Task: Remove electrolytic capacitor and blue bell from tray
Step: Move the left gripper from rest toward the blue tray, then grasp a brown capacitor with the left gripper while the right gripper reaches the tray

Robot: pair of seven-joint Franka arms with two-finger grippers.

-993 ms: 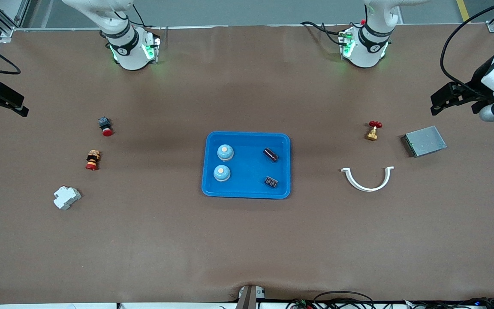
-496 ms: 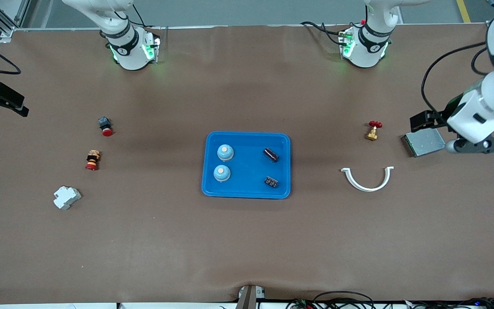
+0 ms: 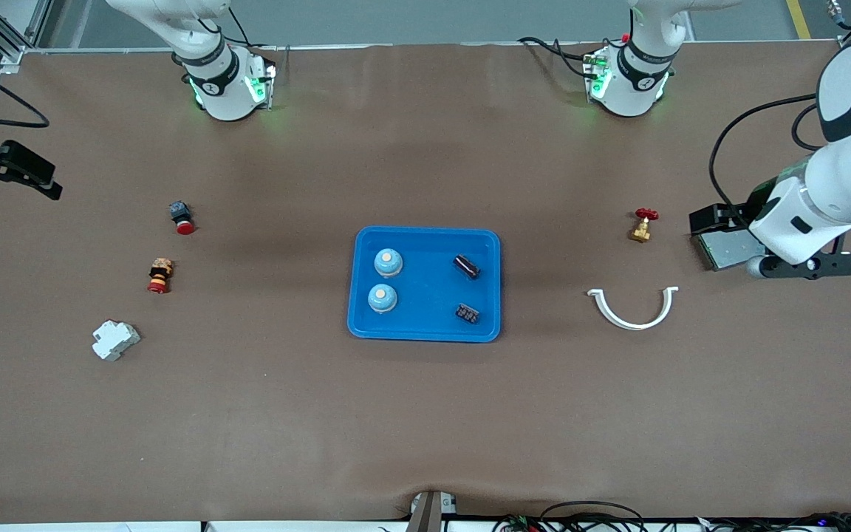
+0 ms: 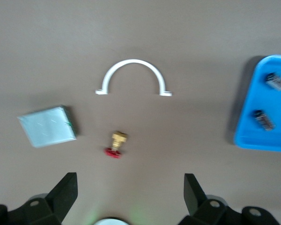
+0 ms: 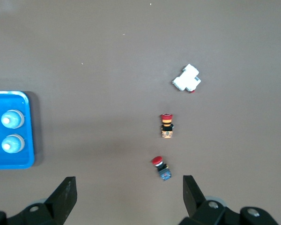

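Across the whole frame of the front view a brown mat (image 3: 425, 414) is covering the table, lying flat and smooth along its lower edge, with grey floor and aluminium framing showing along the top. Cables are trailing at the bottom right corner. No writing is readable on anything.

At the centre a blue tray (image 3: 425, 330) is sitting flat. Two bells (image 3: 388, 262) are standing in the tray's half toward the right arm's end, one nearer the camera than the other. Two capacitors (image 3: 467, 267) are lying in its other half, the second nearer the camera.

At mid-left of the frame a red push button (image 3: 182, 218), a red and yellow switch (image 3: 159, 275) and a white breaker (image 3: 115, 340) are lying apart on the mat. At mid-right a brass valve (image 3: 643, 224), a white curved clamp (image 3: 634, 309) and a grey metal box (image 3: 725, 250) are resting.

At the right edge the left gripper (image 3: 810, 264) is hanging over the mat beside the metal box, its fingers (image 4: 65, 192) spread wide and holding nothing. At the upper left edge the right gripper (image 3: 8, 174) is hovering over the mat's border, its fingers (image 5: 65, 194) likewise spread and empty.
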